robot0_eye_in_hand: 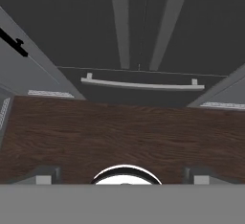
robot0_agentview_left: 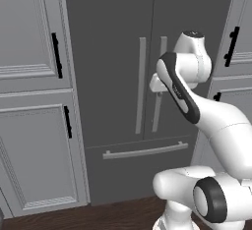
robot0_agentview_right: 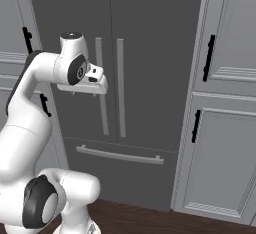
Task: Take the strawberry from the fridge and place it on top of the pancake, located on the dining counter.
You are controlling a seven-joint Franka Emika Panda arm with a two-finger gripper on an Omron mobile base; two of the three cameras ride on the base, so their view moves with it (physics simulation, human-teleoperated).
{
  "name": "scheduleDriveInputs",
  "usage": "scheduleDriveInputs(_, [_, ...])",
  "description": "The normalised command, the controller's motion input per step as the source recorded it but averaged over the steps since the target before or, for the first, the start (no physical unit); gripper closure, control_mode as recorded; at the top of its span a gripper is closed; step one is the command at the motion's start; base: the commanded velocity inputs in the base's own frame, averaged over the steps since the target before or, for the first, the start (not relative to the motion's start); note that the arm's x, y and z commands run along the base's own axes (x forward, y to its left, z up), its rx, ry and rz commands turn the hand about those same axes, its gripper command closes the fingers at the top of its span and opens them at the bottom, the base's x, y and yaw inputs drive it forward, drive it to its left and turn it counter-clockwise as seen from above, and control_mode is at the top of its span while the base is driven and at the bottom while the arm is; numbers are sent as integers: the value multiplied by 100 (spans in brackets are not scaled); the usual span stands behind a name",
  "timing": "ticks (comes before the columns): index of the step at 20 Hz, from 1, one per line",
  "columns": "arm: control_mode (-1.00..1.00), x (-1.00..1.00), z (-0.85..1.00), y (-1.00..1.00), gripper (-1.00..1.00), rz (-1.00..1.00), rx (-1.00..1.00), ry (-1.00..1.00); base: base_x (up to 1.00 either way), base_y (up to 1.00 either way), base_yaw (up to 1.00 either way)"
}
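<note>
gripper [robot0_eye_in_hand: 122, 176] is seen low in hand view, fingers spread wide, nothing held. dark wood floor [robot0_eye_in_hand: 119, 132] is shown beyond it. further on, the fridge [robot0_agentview_left: 123, 52] is faced w/ both doors shut, bar handles [robot0_agentview_right: 110, 85] side by side; hand probably near them, contact unclear.

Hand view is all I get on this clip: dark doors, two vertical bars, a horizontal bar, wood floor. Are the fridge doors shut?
Observer: Yes, both doors of the fridge are closed.
Operator: Where is the hand?
Observer: The gripper hangs in front of the left door's handle, pointing down.
Operator: What flanks the fridge?
Observer: Light grey panelled cabinets with black handles on both sides.
</note>
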Motion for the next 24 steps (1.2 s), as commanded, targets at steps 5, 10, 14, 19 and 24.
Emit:
scheduleDriveInputs(5, [100,0,0,0,-100,0,0,0,0,-38,0])
scheduleDriveInputs(10, [100,0,0,0,-100,0,0,0,0,-20,0])
scheduleDriveInputs(14, [-100,1,-3,0,-100,0,0,0,0,0,0])
scheduleDriveInputs(19, [-100,22,-1,0,-100,5,1,-48,0,0,0])
scheduleDriveInputs(24, [-100,29,5,-16,-100,-1,0,-38,0,0,0])
